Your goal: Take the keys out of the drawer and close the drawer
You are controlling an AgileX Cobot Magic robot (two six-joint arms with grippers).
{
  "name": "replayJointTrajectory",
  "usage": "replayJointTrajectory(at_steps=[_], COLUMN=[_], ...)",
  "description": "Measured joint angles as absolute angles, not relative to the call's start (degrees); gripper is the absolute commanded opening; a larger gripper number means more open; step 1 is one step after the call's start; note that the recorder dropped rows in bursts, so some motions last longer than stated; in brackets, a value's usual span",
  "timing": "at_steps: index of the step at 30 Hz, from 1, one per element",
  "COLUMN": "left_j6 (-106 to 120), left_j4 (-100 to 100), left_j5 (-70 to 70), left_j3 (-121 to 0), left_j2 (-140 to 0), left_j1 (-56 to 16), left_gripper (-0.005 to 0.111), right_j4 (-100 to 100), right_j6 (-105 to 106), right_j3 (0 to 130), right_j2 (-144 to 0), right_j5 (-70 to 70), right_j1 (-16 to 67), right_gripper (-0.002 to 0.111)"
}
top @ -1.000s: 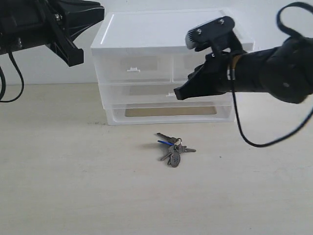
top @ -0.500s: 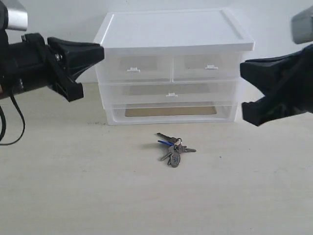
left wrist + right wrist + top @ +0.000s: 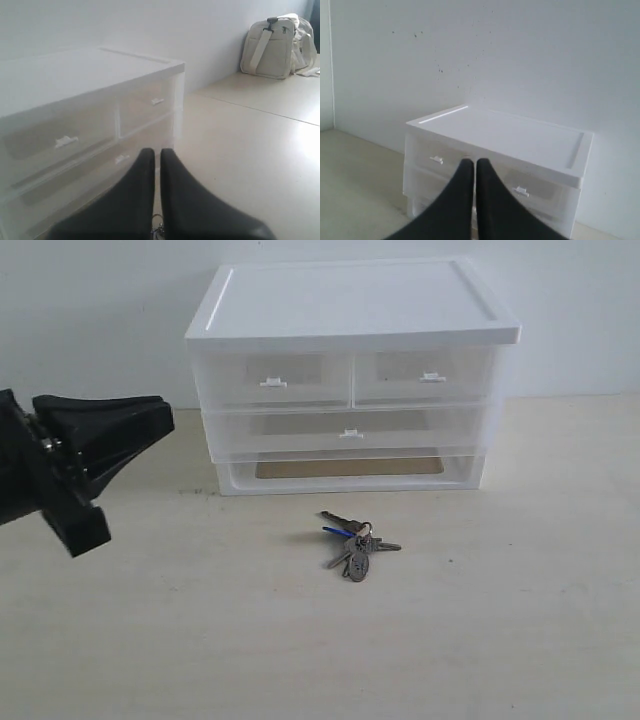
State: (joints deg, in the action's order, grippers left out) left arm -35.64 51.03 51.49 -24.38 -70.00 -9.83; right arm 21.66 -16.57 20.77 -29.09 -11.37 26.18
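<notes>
The keys (image 3: 354, 543) lie on the table, a short way in front of the cabinet, with nothing holding them. The wide drawer (image 3: 350, 430) sits pushed in flush with the cabinet front, its white tab at the centre. My left gripper (image 3: 160, 415) hovers at the left, shut and empty, well apart from the keys and cabinet. In the left wrist view the gripper (image 3: 156, 151) points at the drawer (image 3: 75, 175), and a bit of the keys (image 3: 159, 229) shows between the fingers. My right gripper (image 3: 474, 161) is shut and empty, facing the cabinet from a distance; it is out of the exterior view.
The white cabinet (image 3: 350, 305) stands against the back wall, with two half-width drawers (image 3: 270, 380) above and an open base frame (image 3: 350, 470) below. A pale bag (image 3: 277, 45) sits on a tabletop far off by the wall.
The right arm has pulled back to the right and left the exterior view. The left arm has dropped lower and moved further left. Keys and drawer have not moved.
</notes>
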Motion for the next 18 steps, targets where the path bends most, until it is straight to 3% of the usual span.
replayJointTrajectory(at_steps=[18], left_j6=[-42.52], left_j4=[50.43], left_j5=[48.94], left_j3=[-9.26], left_j2=[-23.89], left_j1=[-9.83], left_gripper=[0.004], right_j4=[21.43], right_j6=[-16.6], right_j3=[20.68], right_j2=[-26.98], right_j5=[-7.63], right_j1=[26.18], right_gripper=[0.0])
